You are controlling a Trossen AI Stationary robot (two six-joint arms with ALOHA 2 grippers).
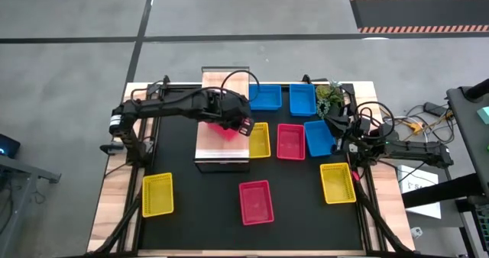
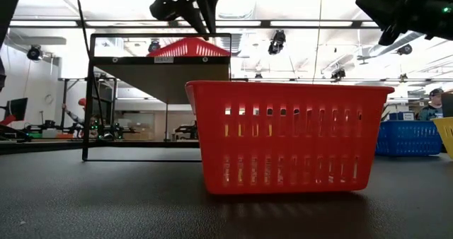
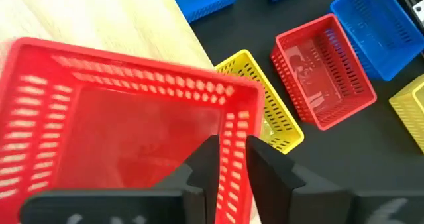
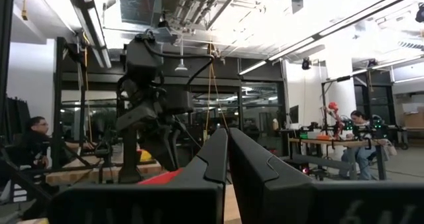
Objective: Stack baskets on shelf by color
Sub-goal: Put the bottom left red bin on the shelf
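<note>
A red basket [image 1: 218, 130] [image 3: 126, 131] sits on the shelf's light wood top [image 1: 221, 153] [image 3: 99, 12], turned a little askew; from the low view it shows as a red peak [image 2: 187, 48] above the shelf frame [image 2: 159, 59]. My left gripper [image 1: 238, 125] [image 3: 233, 168] is over it, pointing steeply down, open a little, with the basket's wall between its fingers. The other baskets lie on the black tabletop. My right gripper [image 4: 227, 144] [image 1: 337, 125] waits shut at the table's right side, raised and touching nothing. My left gripper straddles the red basket's wall [image 3: 233, 128] next to a corner, coming from above at a slant. One finger [image 3: 204, 168] is inside the basket and the other [image 3: 268, 177] outside. Whether the fingers touch the wall cannot be told. The basket's bottom lies on the shelf top.
On the tabletop lie blue baskets [image 1: 265, 98] [image 1: 302, 99] [image 1: 318, 137], yellow ones [image 1: 259, 140] [image 1: 337, 182] [image 1: 157, 194] and red ones [image 1: 290, 141] [image 1: 256, 201]. A green plant [image 1: 328, 98] stands at the far right. The near red basket [image 2: 287, 136] fills the low view.
</note>
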